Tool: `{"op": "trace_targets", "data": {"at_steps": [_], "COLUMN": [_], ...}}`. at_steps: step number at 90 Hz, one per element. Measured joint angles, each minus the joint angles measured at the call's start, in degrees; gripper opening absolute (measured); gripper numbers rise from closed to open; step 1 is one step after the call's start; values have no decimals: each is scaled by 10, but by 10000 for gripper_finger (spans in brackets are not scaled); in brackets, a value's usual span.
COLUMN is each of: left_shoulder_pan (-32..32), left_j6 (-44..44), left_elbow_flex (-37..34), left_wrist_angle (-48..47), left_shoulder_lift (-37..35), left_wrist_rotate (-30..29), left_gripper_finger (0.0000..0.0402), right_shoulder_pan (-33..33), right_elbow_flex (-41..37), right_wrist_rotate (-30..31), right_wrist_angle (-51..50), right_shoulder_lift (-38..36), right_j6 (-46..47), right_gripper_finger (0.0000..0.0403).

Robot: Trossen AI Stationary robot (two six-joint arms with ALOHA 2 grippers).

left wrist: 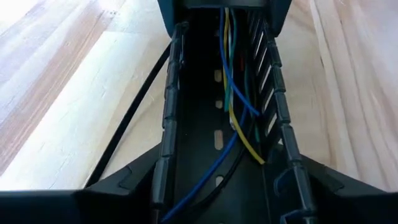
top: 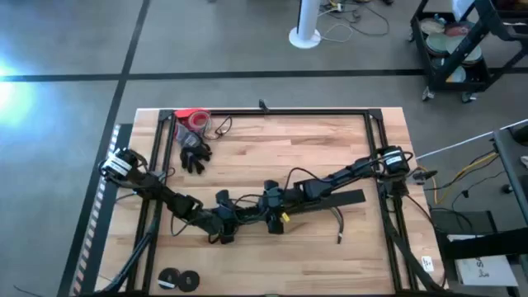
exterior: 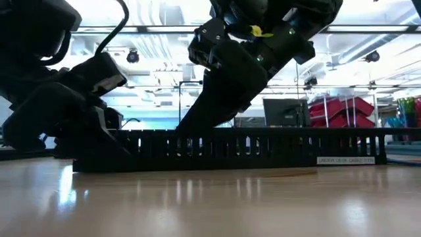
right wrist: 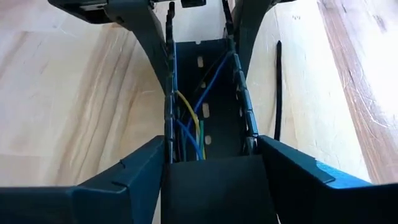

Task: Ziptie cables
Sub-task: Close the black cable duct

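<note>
Cables (left wrist: pixel 231 106) ran lengthwise inside slotted duct (exterior: pixel 263 148); left gripper (left wrist: pixel 217 186) and right gripper (right wrist: pixel 211 162), fingers spread, straddled duct walls from opposite ends.

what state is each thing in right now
cables: loose in the slotted duct, no tie visible
slotted duct: flat on the table, top open
left gripper: straddling the duct's walls
right gripper: straddling the duct's walls
black glove: lying loose, untouched

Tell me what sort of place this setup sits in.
Probably a lab or workshop: a wooden workbench on a bare concrete floor, a wheeled equipment cart nearby, and red storage bins under bright ceiling lights.
</note>
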Motion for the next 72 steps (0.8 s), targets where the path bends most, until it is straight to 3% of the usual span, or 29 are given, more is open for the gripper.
{"op": "trace_targets", "data": {"at_steps": [27,55,72], "left_shoulder_pan": [0,1,6], "left_j6": [-7,-10,-1], "left_elbow_flex": [0,8,20], "left_wrist_angle": [2,-1,-2], "left_shoulder_lift": [0,0,0], "left_wrist_rotate": [5,5,5], "left_gripper_finger": [228,229,224], "right_shoulder_pan": [0,-5,-5], "right_elbow_flex": [17,58,80], "right_wrist_rotate": [-18,-33,-34], "right_wrist_angle": [-24,-83,-108], "right_shoulder_lift": [0,3,21], "right_j6": [8,-10,-32], "right_gripper_finger": [230,293,304]}}
